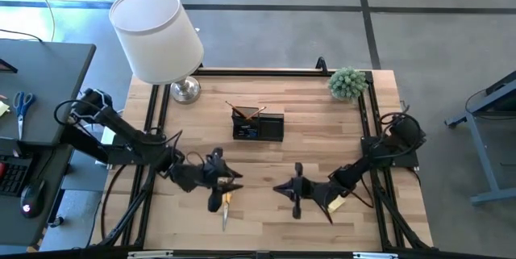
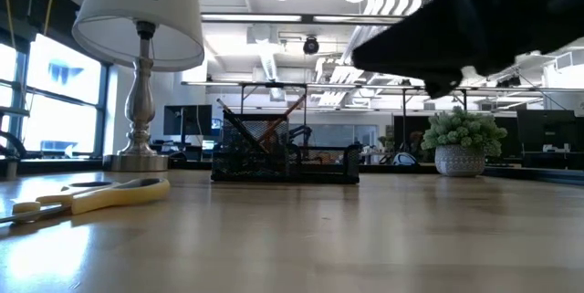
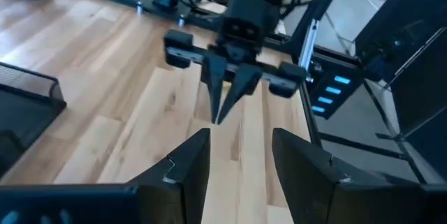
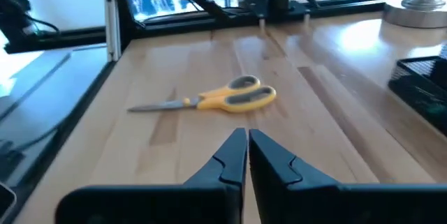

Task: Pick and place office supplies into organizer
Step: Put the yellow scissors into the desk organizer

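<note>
A light wooden worktop (image 1: 322, 122) of butcher-block planks is carrying everything, with a black rail frame (image 1: 266, 72) running along its edges; a black mesh organizer (image 1: 258, 125) is sitting near the middle toward the far edge, with pencils (image 1: 244, 111) sticking up out of one compartment; a white-shaded lamp (image 1: 157, 35) is standing on its silver base (image 1: 185, 89) at the far left corner; a small potted green plant (image 1: 347, 82) is resting at the far right corner; yellow-handled scissors (image 1: 226, 208) are lying flat near the front edge, left of centre, blades closed and pointing toward that edge, well apart from the organizer.
</note>
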Tool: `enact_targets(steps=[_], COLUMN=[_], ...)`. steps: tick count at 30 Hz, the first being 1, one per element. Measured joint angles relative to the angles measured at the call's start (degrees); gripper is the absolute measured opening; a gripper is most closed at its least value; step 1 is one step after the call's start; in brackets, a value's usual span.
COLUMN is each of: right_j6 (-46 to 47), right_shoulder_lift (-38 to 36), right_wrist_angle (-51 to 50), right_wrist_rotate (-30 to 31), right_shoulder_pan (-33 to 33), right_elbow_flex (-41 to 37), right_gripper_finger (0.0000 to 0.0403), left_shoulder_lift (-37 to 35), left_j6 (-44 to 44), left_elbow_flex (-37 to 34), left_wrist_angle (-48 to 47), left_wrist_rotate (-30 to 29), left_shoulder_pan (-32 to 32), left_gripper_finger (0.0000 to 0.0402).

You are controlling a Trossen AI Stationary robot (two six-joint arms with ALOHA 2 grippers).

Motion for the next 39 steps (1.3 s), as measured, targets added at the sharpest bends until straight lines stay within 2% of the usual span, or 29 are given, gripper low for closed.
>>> enact_targets(steps=[5, 9, 13, 20, 33, 39], right_j6=[3.4, 5.5, 4.2, 1.4, 0.5, 1.5], right_shoulder_lift=[0.7, 3.3, 7.2, 11.4, 11.5, 11.5], right_wrist_angle=[-0.4, -2.3, -3.2, -3.5, -4.0, -4.3], right_wrist_rotate=[-5.0, -7.9, -5.3, -4.9, -5.2, -5.4], right_shoulder_pan=[-1.8, -0.2, 1.8, 2.1, 0.9, 0.9], right_elbow_flex=[1.9, 3.9, 6.5, 9.9, 10.2, 10.1], right_gripper_finger=[0.0024, 0.0033, 0.0037, 0.003, 0.002, 0.0019], left_shoulder_lift=[1.8, 2.3, 2.3, 2.3, 2.3, 2.3], left_j6=[-2.9, -4.7, -5.7, -9.8, -19.5, -20.9], left_elbow_flex=[0.0, 0.0, 0.0, 0.0, 0.0, 0.0], left_wrist_angle=[-0.9, -0.8, -1.0, -6.1, -20.3, -21.9], left_wrist_rotate=[-2.3, -2.6, -2.8, -3.0, -3.3, -3.3], left_shoulder_pan=[-2.9, -5.1, -7.0, -8.1, -7.9, -7.9], left_gripper_finger=[0.0143, 0.0143, 0.0143, 0.0143, 0.0143, 0.0143])
